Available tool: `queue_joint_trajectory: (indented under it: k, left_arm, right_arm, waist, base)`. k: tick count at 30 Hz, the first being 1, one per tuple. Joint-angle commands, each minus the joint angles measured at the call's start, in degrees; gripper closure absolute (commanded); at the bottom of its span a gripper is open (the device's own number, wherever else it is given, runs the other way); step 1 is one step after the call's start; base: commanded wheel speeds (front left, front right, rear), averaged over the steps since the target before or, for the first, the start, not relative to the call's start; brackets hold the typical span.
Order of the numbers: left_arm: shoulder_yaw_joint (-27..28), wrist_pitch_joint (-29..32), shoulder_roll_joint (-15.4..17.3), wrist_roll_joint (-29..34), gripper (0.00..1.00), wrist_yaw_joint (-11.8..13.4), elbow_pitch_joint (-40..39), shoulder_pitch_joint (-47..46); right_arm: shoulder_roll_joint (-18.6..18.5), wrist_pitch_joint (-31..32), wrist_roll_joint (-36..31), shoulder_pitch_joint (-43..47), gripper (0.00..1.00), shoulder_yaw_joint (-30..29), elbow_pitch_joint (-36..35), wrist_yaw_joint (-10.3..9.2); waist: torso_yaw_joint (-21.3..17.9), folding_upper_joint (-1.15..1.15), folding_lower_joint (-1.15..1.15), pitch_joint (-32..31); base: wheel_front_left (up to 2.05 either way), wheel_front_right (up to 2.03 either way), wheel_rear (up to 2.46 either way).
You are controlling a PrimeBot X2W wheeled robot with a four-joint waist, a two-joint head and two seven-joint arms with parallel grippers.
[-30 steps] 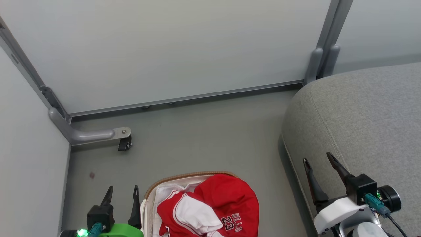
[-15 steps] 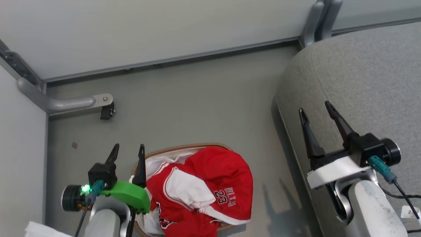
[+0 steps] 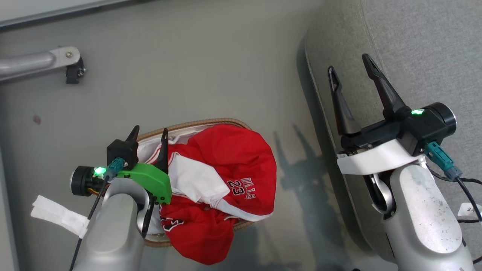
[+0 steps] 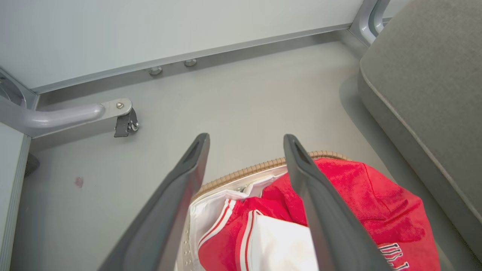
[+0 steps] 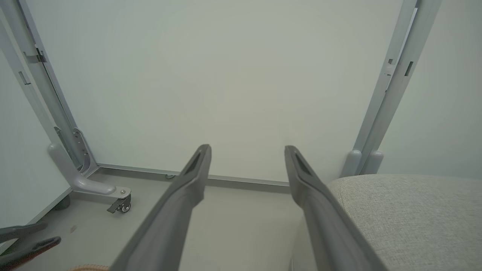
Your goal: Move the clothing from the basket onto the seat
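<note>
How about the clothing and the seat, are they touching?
Apart. The head view shows a strip of bare floor between the clothing and the seat.

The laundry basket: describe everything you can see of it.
The oval white plastic basket with a brown woven rim stands on the grey floor, left of the grey fabric seat and apart from it. Red shiny garments with white panels fill it, spilling past the near rim. The open left claw hovers over its left edge.
</note>
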Motion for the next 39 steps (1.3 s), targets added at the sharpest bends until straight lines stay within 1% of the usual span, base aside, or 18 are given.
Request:
queue_joint_trajectory:
  k: [1,4,5,12,18,20,23,31,32,33,34,37,39]
  left_arm:
    - [-0.8,-0.1,0.9,0.6,0.0,-0.2,1.4,-2.2]
    - [-2.0,-0.1,1.4,0.6,0.0,-0.2,4.6,-4.5]
    - [-3.7,-0.1,2.0,1.0,0.0,-0.2,8.2,-7.1]
    - [-6.7,-0.1,3.5,2.4,0.0,-0.2,16.3,-13.0]
    - [-8.3,1.5,4.8,3.8,0.0,1.7,23.9,-17.3]
    - [-8.4,2.6,5.1,3.7,0.0,2.9,25.5,-18.1]
    - [-8.3,4.3,5.4,3.3,0.0,3.9,26.9,-18.5]
    - [-9.4,7.6,5.9,3.1,0.0,3.6,28.3,-18.0]
    - [-9.5,8.3,6.0,3.1,0.45,3.4,28.4,-17.8]
    - [-9.5,8.8,6.0,2.9,0.67,3.3,28.5,-17.7]
    - [-9.5,9.6,5.9,2.6,1.0,3.2,28.5,-17.5]
    - [-9.7,11.1,5.9,2.1,1.0,2.6,28.7,-16.7]
    - [-9.8,10.8,5.6,1.9,1.0,2.3,28.7,-15.9]
  right_arm:
    - [0.0,-0.3,0.9,-1.2,0.0,0.4,-0.6,-0.02]
    - [0.0,-0.3,2.2,-2.3,0.0,1.2,-1.3,-0.02]
    - [0.1,-0.3,3.3,-3.3,0.0,1.6,-1.9,-0.02]
    - [0.1,-0.3,5.3,-5.0,0.0,2.7,-3.3,-0.03]
    - [0.1,-0.3,6.4,-5.7,0.0,3.6,-3.7,-0.02]
    - [0.1,-0.3,6.7,-5.6,0.0,3.8,-3.7,-0.03]
    - [0.1,-0.3,7.2,-5.5,0.0,3.9,-3.9,-0.03]
    - [0.0,-0.3,8.0,-5.3,0.0,4.4,-4.4,-0.03]
    - [0.0,-0.3,8.0,-5.4,0.0,4.4,-4.3,-0.03]
    - [0.0,-0.3,8.1,-5.4,0.0,4.4,-4.3,-0.03]
    - [0.0,-0.3,8.1,-5.5,0.0,4.4,-4.1,-0.02]
    - [0.0,-0.3,8.2,-5.8,0.0,4.6,-3.5,-0.03]
    - [0.0,-0.3,8.4,-5.9,0.0,4.4,-3.6,-0.03]
  waist:
    - [-4.2,0.0,-0.01,7.0]
    - [-5.4,0.0,-0.01,9.5]
    - [-6.3,0.0,-0.01,12.2]
    - [-8.1,0.0,-0.01,17.8]
    - [-9.2,0.0,-0.01,21.0]
    - [-9.5,0.0,-0.01,21.7]
    - [-9.7,0.0,-0.01,22.6]
    - [-10.0,0.0,-0.01,23.4]
    - [-10.0,0.0,-0.01,23.4]
    - [-9.9,0.0,-0.01,23.4]
    - [-9.9,0.0,-0.01,23.3]
    - [-10.0,0.0,-0.01,22.6]
    - [-10.0,0.0,-0.01,21.7]
  base:
    - [0.0,0.0,0.0]
    - [0.0,0.0,0.0]
    - [0.0,0.0,0.0]
    - [0.0,0.0,0.0]
    - [0.0,0.0,0.0]
    - [0.0,0.0,0.0]
    - [0.0,0.0,0.0]
    - [0.0,0.0,0.0]
    - [0.0,0.0,0.0]
    - [0.0,0.0,0.0]
    - [0.0,0.0,0.0]
    - [0.0,0.0,0.0]
    - [0.0,0.0,0.0]
